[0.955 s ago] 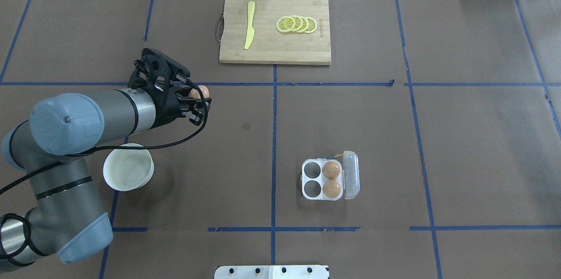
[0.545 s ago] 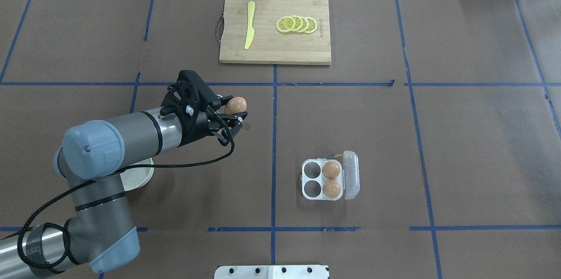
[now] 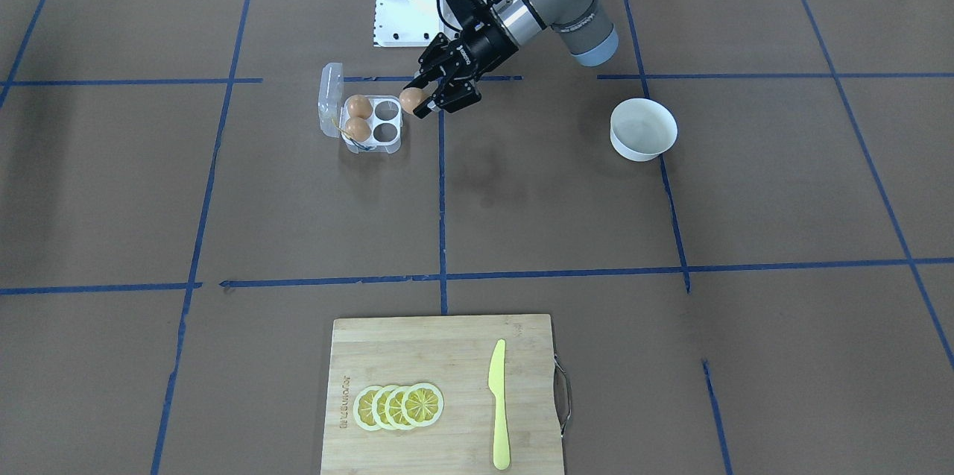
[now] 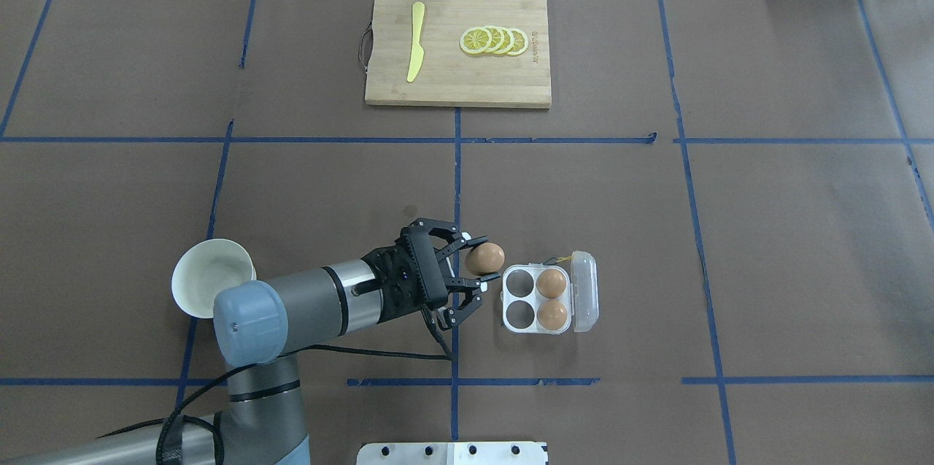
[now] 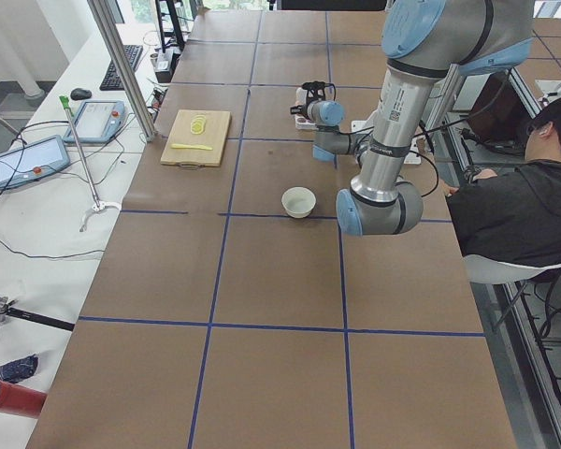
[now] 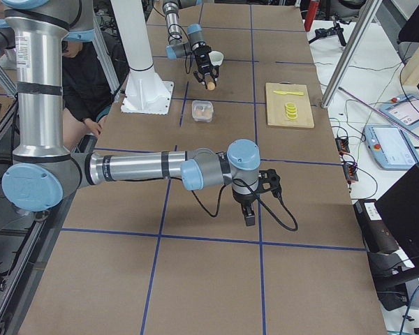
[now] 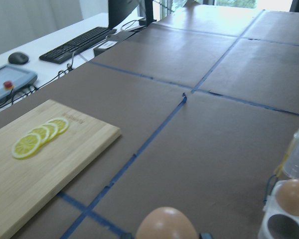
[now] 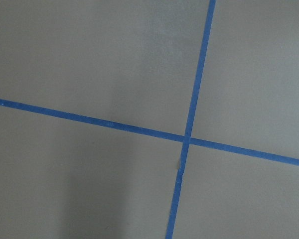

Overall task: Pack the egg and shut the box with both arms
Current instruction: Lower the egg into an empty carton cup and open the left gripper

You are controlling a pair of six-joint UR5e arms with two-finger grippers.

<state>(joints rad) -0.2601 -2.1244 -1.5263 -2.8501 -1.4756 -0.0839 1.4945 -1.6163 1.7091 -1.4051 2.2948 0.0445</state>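
**A:** What stands furthest left?

**B:** A white bowl (image 4: 213,277) on the table (image 4: 730,231), with the left arm reaching past it.

**A:** And the left gripper (image 4: 478,259)?

**B:** It is clamped on the egg (image 4: 487,258), with one finger (image 4: 467,237) on the far side and one on the near side.

**A:** Which way does the egg lie?

**B:** From overhead its long axis runs roughly left to right, in line with the arm's reach, and it points towards the box (image 4: 519,312). I cannot tell which end is the narrow one.

**A:** How does it look?

**B:** It is smooth and tan-brown, with a soft shine on top and no marks that I can see.

**A:** Where is it exactly?

**B:** It is held above the table, just beside the box's far left corner and not over a cup.

**A:** And the box?

**B:** The lid (image 4: 586,290) is open on the right side. The two left cups are bare and two other eggs (image 4: 552,283) sit in the right ones.

**A:** What about the right gripper (image 6: 250,209)?

**B:** It hangs low over the table, well apart from the box. Its fingers are apart.
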